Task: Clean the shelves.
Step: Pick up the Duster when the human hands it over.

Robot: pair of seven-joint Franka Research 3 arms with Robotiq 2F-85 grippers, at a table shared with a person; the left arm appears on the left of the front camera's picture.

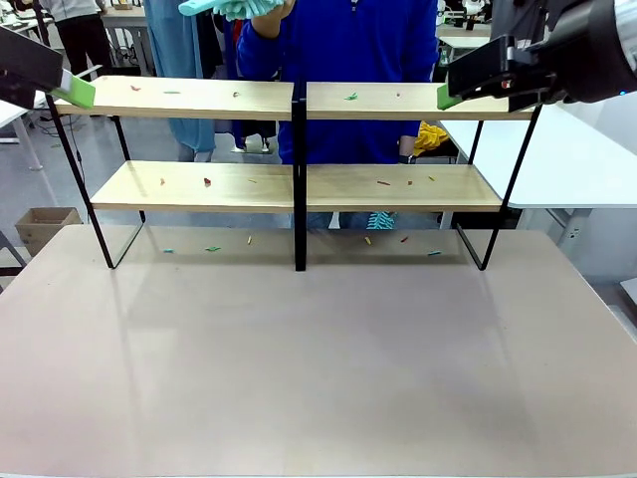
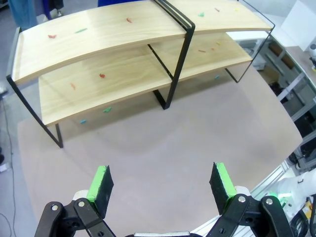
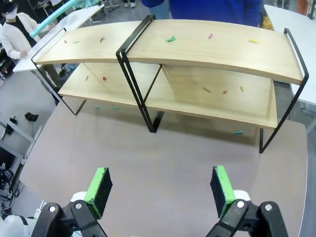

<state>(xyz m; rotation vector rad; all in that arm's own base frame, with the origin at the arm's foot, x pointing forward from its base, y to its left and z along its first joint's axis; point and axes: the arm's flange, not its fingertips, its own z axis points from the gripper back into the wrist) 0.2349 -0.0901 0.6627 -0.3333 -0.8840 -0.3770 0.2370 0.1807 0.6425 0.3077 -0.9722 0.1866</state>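
Left gripper (image 2: pixel 160 174): fingers (image 2: pixel 101 181) spread wide, green pads facing each other, nothing between them, hanging high over the beige tabletop (image 2: pixel 163 148) on the robot's side of the rack. Right gripper (image 3: pixel 160 174): same story, fingers spread, nothing held, above the tabletop and looking down at the rack's central black post (image 1: pixel 299 199). In the front view each gripper came in at a top corner, pad tips level with the ends of the top board. Both wrist views showed them well apart from the rack. The shelves (image 1: pixel 269 185) stood upright across the far half of the tabletop, two light-wood tiers in a thin black frame. Small coloured scraps (image 1: pixel 350 97) in red, green and yellow lay scattered on both boards, with more on the tabletop under the lower tier. Behind the rack stood a person (image 1: pixel 348 60) in a blue top, holding a teal tool (image 1: pixel 234 8) up at the picture's top edge; couldn't tell what kind. Cardboard box (image 1: pixel 45 224) was on the floor at left, white table (image 1: pixel 587 164) at right.
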